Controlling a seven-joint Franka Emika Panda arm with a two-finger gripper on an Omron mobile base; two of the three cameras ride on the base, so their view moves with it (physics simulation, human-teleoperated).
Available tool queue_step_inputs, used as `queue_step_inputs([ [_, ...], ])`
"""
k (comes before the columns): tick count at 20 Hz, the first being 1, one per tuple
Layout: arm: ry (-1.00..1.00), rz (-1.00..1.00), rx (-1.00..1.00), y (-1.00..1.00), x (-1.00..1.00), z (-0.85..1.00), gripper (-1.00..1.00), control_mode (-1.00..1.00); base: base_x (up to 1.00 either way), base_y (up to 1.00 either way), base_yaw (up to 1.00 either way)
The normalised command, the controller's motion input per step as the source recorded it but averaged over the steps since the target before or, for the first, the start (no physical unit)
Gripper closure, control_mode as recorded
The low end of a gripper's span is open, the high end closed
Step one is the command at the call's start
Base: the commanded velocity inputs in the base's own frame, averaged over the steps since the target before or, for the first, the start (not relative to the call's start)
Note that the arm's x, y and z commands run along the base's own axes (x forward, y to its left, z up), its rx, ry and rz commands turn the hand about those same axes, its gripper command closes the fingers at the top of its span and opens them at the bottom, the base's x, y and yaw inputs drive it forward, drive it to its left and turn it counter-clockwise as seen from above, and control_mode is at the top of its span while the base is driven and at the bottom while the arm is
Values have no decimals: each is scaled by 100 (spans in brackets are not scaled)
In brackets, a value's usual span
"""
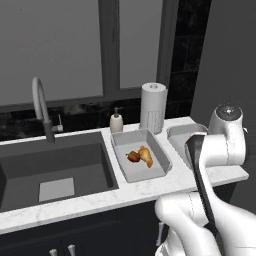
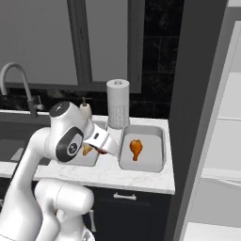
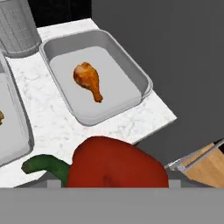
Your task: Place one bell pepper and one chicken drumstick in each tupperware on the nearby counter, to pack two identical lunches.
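I see my hand (image 2: 104,148) holding a red bell pepper (image 3: 117,164) above the surface's (image 3: 52,118) right end, beside the rightmost tupperware (image 3: 131,70) where one chicken drumstick (image 3: 89,79) lies.

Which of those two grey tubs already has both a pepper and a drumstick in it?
The tupperware nearer the sink: it holds a small red pepper beside a drumstick. The other tupperware, by the counter's end, holds one drumstick alone.

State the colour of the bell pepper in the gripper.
Red, with a green stem; the bell pepper shows best in the hand view.
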Motion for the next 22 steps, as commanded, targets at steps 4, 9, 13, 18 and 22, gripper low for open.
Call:
queue_step_inputs([
  [4,0,-62,46,-44,27,-24,100,-100,0,0,0],
  [9,3,-38,42,-48,76,-19,100,-100,0,0,0],
  [13,0,-15,6,-6,62,-12,100,-100,0,0,0],
  [18,0,-9,0,-6,49,-20,100,-100,0,0,0],
  [22,0,-9,0,-24,37,-27,100,-100,0,0,0],
])
